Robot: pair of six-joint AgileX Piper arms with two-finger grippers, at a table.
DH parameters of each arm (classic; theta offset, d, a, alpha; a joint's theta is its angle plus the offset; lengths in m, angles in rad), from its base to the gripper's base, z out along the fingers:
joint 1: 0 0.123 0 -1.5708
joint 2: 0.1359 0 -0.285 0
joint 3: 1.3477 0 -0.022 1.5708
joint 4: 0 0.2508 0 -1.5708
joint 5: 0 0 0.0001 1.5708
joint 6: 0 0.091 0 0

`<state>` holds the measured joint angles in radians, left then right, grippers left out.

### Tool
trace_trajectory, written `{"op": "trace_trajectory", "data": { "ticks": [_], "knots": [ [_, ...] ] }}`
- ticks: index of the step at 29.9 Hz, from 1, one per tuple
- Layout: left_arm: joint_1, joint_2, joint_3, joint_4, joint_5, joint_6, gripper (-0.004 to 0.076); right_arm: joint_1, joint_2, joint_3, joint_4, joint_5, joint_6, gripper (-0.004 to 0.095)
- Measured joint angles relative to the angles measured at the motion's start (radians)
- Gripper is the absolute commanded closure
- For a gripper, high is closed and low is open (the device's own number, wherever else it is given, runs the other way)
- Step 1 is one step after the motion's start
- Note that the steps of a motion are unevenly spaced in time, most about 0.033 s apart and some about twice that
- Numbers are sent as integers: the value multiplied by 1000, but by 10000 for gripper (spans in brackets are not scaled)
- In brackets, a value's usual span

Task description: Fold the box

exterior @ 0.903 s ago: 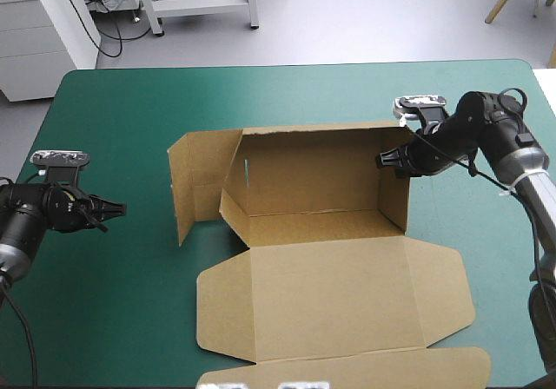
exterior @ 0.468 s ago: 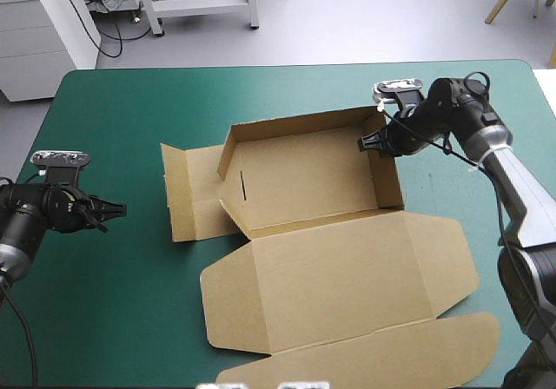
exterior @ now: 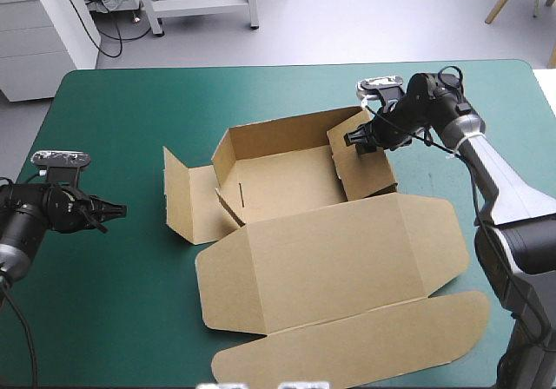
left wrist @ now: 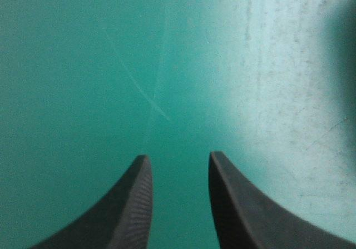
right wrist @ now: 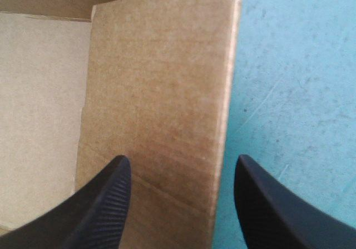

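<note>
Showing the box (right wrist: pixel 156 82) edge between parted fingers (right wrist: pixel 100 204) of the right gripper (right wrist: pixel 182 160), wrist view clarifies overhead; left gripper (left wrist: pixel 179 155) likewise parted.

Table (exterior: pixel 287 65) with rounded far corners, spread with a teal-green cover (exterior: pixel 130 111) lying smooth and flat, thin pale scratch lines (left wrist: pixel 146 96) crossing on it in the left wrist view, a lighter scuffed patch (left wrist: pixel 278 65) beside them
</note>
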<state>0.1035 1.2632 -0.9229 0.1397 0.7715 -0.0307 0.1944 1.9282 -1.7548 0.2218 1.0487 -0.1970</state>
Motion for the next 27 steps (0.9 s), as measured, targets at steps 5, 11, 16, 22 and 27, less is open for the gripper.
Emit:
{"op": "trace_trajectory", "data": {
  "ticks": [5, 11, 16, 22, 27],
  "knots": [
    [0, 0, 0, 0, 0, 1, 483, 0, 0, -107, -28, 105, 21, 363],
    [0, 0, 0, 0, 0, 1, 483, 0, -70, -173, -43, 168, 50, 371],
    [0, 0, 0, -6, 0, 1, 483, 5, -185, -174, -69, 182, 68, 370],
    [0, 0, 0, -20, 0, 3, 483, 92, -314, -162, -207, 187, 99, 370],
    [0, 0, 0, -21, -4, 7, 483, 192, -384, -73, -267, 194, 151, 352]
  ]
}}
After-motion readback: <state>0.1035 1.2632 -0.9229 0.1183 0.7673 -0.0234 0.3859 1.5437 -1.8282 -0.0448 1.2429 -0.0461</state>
